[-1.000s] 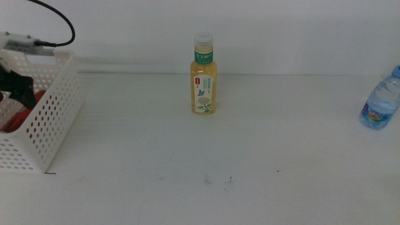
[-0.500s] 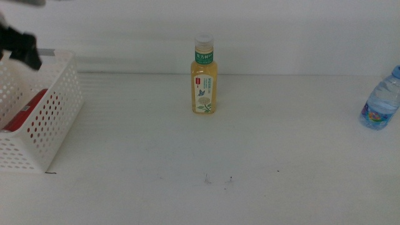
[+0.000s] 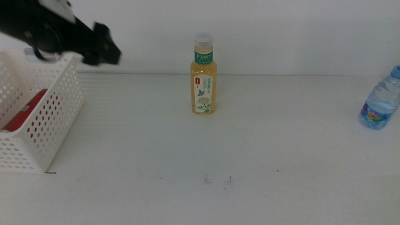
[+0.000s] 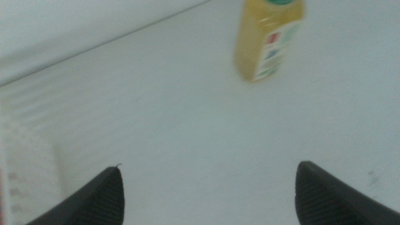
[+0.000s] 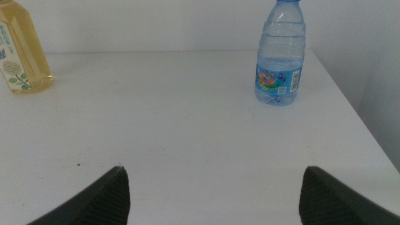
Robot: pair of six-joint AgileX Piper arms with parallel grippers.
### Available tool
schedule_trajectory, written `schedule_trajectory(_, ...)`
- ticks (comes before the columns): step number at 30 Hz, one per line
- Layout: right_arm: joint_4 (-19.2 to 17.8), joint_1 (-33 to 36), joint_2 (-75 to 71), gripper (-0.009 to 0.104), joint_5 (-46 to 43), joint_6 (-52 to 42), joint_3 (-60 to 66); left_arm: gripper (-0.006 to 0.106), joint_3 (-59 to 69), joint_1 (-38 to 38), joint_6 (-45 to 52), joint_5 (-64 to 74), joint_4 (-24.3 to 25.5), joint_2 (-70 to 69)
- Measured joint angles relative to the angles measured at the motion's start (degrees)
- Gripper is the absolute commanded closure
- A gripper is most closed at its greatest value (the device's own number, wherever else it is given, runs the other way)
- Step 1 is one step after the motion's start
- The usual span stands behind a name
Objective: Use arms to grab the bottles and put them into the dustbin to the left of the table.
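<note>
The yellow tea bottle with a white cap stands upright at the table's middle back; it also shows in the left wrist view and the right wrist view. The clear blue-capped water bottle stands at the right edge, also in the right wrist view. The red soda can lies inside the white dustbin at the left. My left gripper hangs open and empty above the dustbin's right rim, its jaws wide apart in the left wrist view. My right gripper is open and empty, outside the middle view.
The white table bears a few tiny dark specks near the front middle. A white wall rises behind the table. The table's right edge runs just past the water bottle in the right wrist view.
My left gripper has risen out of the dustbin and swung right, toward the tea bottle. The red can stays lying in the dustbin. The bottles have not moved.
</note>
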Motion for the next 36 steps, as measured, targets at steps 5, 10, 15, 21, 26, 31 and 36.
schedule_trajectory(5, 0.0, 0.0, 0.0, 0.009, 0.0, 0.0, 0.0, 0.007, 13.0, -6.2, -0.8, -13.7, -2.2, -6.7)
schedule_trajectory(10, 0.0, 0.0, 0.0, 0.009, 0.0, 0.0, 0.0, 0.007, 26.0, -11.0, -0.3, -28.8, -5.0, -11.4)
schedule_trajectory(15, 0.0, 0.0, 0.0, 0.009, 0.0, 0.0, 0.0, 0.007, 37.0, -15.6, -0.1, -42.3, -7.8, -14.2)
schedule_trajectory(21, 0.0, 0.0, 0.0, 0.009, 0.0, 0.0, 0.0, 0.007, 48.0, -21.3, -2.3, -57.2, -8.6, -17.1)
schedule_trajectory(26, 0.0, 0.0, 0.0, 0.009, 0.0, 0.0, 0.0, 0.007, 54.2, -26.3, -4.2, -66.6, -8.6, -19.6)
schedule_trajectory(31, 0.0, 0.0, 0.0, 0.009, 0.0, 0.0, 0.0, 0.007, 56.1, -28.4, -4.6, -70.1, -8.7, -20.7)
schedule_trajectory(36, 0.0, 0.0, 0.0, 0.009, 0.0, 0.0, 0.0, 0.007, 56.1, -28.5, -4.9, -70.9, -8.7, -20.7)
